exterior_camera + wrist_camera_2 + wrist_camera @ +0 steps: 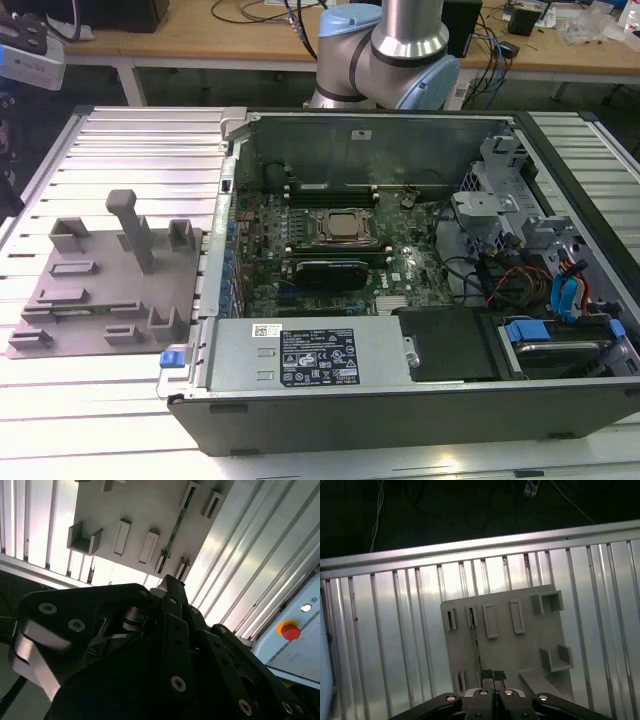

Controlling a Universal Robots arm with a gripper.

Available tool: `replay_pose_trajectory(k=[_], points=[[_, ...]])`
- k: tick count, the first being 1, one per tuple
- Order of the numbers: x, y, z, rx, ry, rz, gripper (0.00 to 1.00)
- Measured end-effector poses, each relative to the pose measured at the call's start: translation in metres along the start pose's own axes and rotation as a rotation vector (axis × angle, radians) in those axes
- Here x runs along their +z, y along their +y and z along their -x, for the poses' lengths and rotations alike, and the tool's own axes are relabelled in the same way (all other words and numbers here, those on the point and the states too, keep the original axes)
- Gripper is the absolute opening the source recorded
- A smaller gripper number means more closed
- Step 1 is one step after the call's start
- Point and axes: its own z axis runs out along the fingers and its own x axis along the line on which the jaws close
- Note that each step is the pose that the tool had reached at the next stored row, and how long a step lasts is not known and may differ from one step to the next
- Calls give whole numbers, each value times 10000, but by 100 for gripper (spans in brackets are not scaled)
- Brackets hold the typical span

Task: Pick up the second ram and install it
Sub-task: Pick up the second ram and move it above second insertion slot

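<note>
Exterior view: open computer case (400, 410) contains the motherboard (410, 262). A grey slotted tray (100, 245) sits at nine o'clock of the case. The ram stick (475, 647) is seated in the tray's slots. The gripper (492, 674) is well clear of the tray, fingers pinched together and empty.

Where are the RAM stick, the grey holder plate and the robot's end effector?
second ram (475, 647), first wrist view, middle of its thin edge.
grey holder plate (516, 652), first wrist view, bare flat surface.
end effector (493, 675), first wrist view, between its fingertips.

Dark pincer (170, 584) hovers above the second ram (176, 527), slotted edgewise in a grey holder (145, 505)
</note>
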Motion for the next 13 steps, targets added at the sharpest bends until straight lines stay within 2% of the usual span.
replay_pose_trajectory(k=[2, 3, 4, 7, 10, 13], points=[[0, 0, 0, 12, 0, 0, 21], [0, 0, 0, 15, -1, 0, 21], [0, 0, 0, 19, -1, 0, 28], [14, 0, -1, 26, -1, -1, 28], [110, -5, -3, 26, 0, 0, 28], [159, -8, -4, 25, -1, -1, 28]])
